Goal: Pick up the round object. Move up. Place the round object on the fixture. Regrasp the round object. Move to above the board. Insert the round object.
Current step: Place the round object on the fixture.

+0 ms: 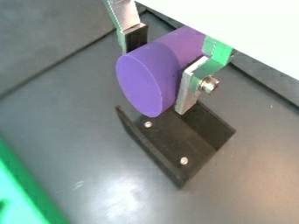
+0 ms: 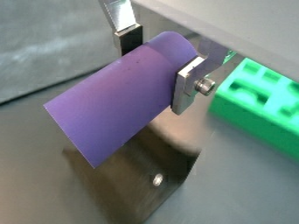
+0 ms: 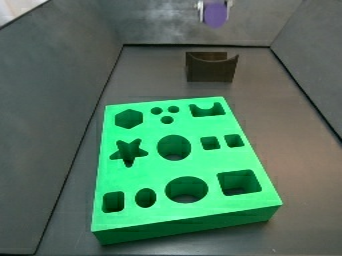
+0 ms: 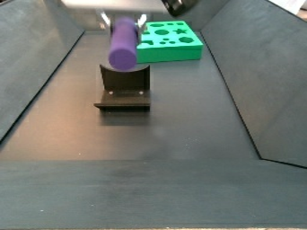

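In both wrist views the nearest thing is the smooth matte purple cylinder peg (image 1: 158, 74), the round object of the task. It lies sideways between the two flat silver finger plates of the gripper (image 1: 163, 54), and the dark pads (image 1: 133, 39) press on its curved side. So the gripper is closed on the peg and carries it in the air; the peg touches nothing else. The grip sits near one end of the peg, and most of its length sticks out past the fingers, as a wrist view (image 2: 117, 105) shows clearly.

Directly under the peg stands the small dark grey-brown block with a U-shaped notch in its top, the fixture (image 1: 176, 140). I judge the peg is held horizontal in this way so that it can be laid down into that notch, because the notch fits a lying cylinder. The peg is not yet in it: in a side view the peg (image 4: 122, 45) hangs above the fixture (image 4: 124, 88) with a clear gap.

Farther away lies the large bright green rectangular slab with cut-out holes, the board (image 3: 181, 160). In this side view the fixture (image 3: 210, 65) is at about 12 o'clock from the board, well apart, and the peg with the gripper (image 3: 214, 14) is above it. The board's round holes are all empty.
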